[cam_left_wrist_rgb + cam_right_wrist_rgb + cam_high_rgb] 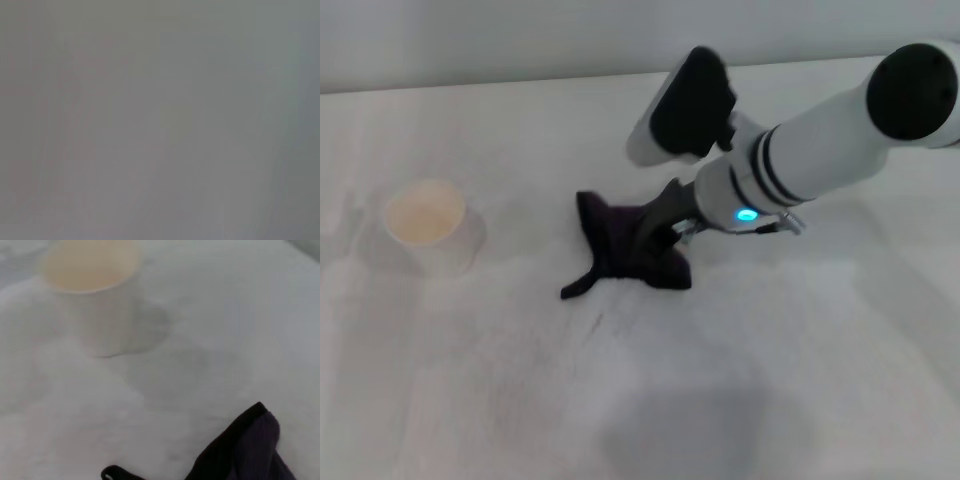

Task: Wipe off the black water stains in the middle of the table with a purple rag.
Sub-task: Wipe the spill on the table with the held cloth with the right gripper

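Nearest the head camera, a bare stretch of the table (700, 400) is seen, white with faint grey smears and a soft shadow on it. Farther in, at the middle of the tabletop, the purple rag (625, 250) is bunched up and partly lifted into a peak where it is gripped. It is held by the right gripper (665, 228), which is reached in from the right on a white arm angled downward; its dark fingers are pinched together on the raised edge of the cloth. Below and to the left of the gripper, the rest of the rag is spread on the table, and a thin tail (577, 288) is stretched out flat from its lower corner. The black water stains cannot be made out anywhere; whether they are covered by the rag cannot be told. Well to the left of the gripper, apart from the rag, a white cup (426, 228) is stood upright with a pale cream inside. In the right wrist view the same cup (92, 295) is seen beyond a dark corner of the rag (245, 450). Nothing but flat grey is shown by the left wrist view, and the left gripper is not seen.
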Controlling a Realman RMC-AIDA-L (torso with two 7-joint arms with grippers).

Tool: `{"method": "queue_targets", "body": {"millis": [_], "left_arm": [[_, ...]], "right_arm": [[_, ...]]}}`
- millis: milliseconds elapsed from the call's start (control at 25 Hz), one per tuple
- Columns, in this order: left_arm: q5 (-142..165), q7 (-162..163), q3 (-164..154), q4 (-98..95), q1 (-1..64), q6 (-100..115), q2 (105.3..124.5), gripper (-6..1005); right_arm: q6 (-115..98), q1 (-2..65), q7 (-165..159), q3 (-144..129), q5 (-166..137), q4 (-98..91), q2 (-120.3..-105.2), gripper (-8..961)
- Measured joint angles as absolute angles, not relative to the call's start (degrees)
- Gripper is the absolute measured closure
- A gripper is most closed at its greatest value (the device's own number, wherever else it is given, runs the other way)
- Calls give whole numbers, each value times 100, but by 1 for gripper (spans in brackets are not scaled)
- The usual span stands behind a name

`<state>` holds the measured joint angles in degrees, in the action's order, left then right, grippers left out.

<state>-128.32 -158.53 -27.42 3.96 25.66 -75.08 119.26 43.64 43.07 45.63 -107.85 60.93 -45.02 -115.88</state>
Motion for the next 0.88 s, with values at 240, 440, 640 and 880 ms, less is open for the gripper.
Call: {"method": "queue_targets", "body": {"millis": [240,440,640,880], "left_arm": [[-12832,-15852,-2742,395,2555,-7505,11927,109],[-12832,-15851,-2742,395,2559,-7505,11927,108],[-12832,-15848,-2742,396,2572,-7505,11927,108],[-12832,-15846,-2742,396,2586,-7506,11933,109]], "right_arm": [[4683,4313,4639,-10356,6099,-4279,-11578,815],[5563,4379,5083,-10452,6394,-4386,-11615,816],[5652,4466,5458,-10789,7002,-4368,-11619,817],[4538,4487,5634,-11128,7289,-4114,-11619,817]]}}
